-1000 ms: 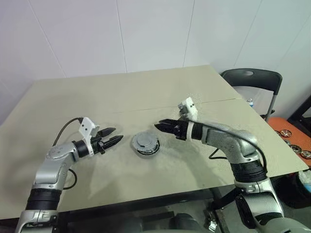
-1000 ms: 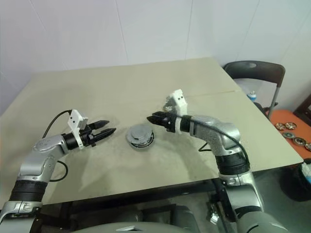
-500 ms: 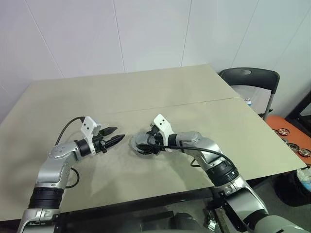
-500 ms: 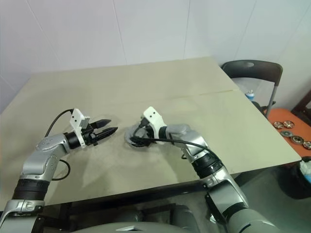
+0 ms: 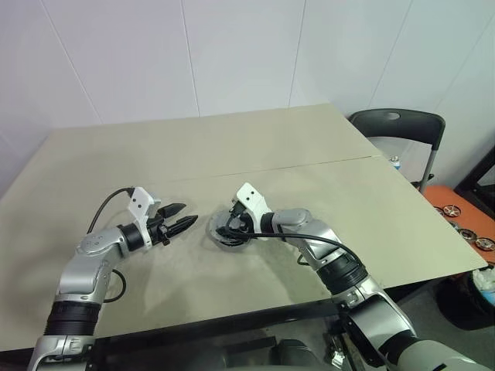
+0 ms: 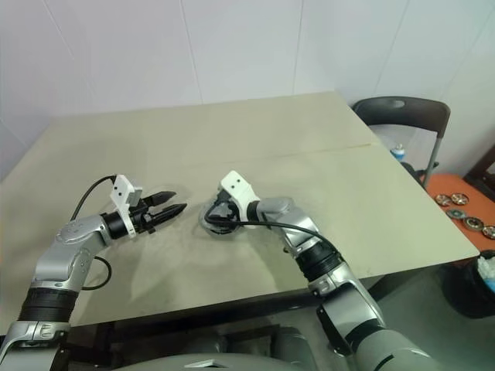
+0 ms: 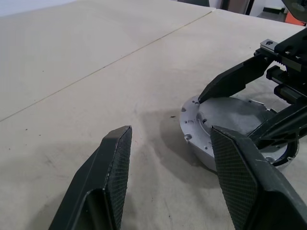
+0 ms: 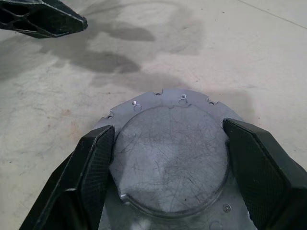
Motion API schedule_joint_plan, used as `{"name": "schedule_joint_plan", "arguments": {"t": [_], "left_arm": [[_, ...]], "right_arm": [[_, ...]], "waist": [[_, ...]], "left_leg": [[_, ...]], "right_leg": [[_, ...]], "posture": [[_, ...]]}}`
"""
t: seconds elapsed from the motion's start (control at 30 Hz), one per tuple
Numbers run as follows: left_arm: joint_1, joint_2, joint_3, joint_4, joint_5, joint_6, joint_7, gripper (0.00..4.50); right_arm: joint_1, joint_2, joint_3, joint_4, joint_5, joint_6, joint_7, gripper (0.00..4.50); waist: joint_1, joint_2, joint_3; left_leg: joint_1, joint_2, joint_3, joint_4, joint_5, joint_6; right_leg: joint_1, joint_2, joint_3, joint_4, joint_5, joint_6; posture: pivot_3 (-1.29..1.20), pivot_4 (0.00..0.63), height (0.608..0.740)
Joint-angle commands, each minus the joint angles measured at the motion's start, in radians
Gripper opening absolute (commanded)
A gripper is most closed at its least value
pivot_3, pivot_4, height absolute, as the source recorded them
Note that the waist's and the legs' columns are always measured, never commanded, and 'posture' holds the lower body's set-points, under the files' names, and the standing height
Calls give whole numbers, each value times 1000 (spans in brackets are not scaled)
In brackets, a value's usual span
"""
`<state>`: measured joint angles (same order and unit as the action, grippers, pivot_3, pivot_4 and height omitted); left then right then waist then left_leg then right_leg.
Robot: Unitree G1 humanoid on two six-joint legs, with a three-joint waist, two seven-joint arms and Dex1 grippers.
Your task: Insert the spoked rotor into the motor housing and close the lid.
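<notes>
**Head views.** A tan table (image 5: 309,147) carries one round grey metal assembly just ahead of the robot, near the middle of the tabletop. Its top face is the lid (image 5: 222,225), a grey disc that already sits on the housing (image 5: 219,241), whose dark lower edge peeks out beneath it. The rotor cannot be made out. The right gripper (image 5: 229,229) reaches in from the right and sits directly at the lid, its black fingers spread across the disc, one on each side. The left gripper (image 5: 181,216) hangs just to the left of the assembly, apart from it, pointing toward it with its two fingers parted and nothing between them. A dark chair (image 5: 402,127) stands past the table's far right corner, and small round parts lie on an orange surface (image 5: 464,212) at the right edge.

**Left wrist view.** The left fingers (image 7: 112,167) stand apart with bare table between them. Beyond them lies the lid (image 7: 225,115), its rim dotted with small holes. The right gripper's fingers (image 7: 237,76) bracket the disc from the far side.

**Right wrist view.** The right fingers (image 8: 93,158) stand wide, flanking the lid's raised round centre (image 8: 168,158), close to its edges; whether they press on it cannot be told. The notched outer rim shows beyond them. The tip of the left gripper (image 8: 41,19) shows in the corner, well clear of the lid.
</notes>
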<state>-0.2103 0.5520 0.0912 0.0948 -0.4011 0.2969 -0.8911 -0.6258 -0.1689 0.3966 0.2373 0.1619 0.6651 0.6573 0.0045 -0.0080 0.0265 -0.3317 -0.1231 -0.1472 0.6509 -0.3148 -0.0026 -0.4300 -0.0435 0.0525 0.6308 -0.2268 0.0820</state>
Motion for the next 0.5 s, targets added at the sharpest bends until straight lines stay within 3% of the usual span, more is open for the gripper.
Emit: {"name": "schedule_joint_plan", "arguments": {"t": [0.03, 0.27, 0.5], "left_arm": [[-18, 6, 12, -28, -1, -12, -2, 2752], [-11, 2, 8, -24, -1, -17, -5, 2752], [-13, -3, 7, -20, 0, -20, -6, 2752]], "right_arm": [[-3, 37, -94, -29, 90, 49, 32, 3223], [-24, -18, -156, -48, 119, 49, 98, 3223], [18, -83, -26, -39, -10, -38, 115, 3223]], "waist": [[0, 0, 0], [0, 0, 0], [2, 0, 0]], "left_leg": [[0, 0, 0, 0, 0, 0], [-1, 0, 0, 0, 0, 0], [-1, 0, 0, 0, 0, 0]], "right_leg": [[0, 0, 0, 0, 0, 0], [-1, 0, 0, -1, 0, 0], [-1, 0, 0, 0, 0, 0]], "posture": [[0, 0, 740], [0, 0, 740], [0, 0, 740]]}}
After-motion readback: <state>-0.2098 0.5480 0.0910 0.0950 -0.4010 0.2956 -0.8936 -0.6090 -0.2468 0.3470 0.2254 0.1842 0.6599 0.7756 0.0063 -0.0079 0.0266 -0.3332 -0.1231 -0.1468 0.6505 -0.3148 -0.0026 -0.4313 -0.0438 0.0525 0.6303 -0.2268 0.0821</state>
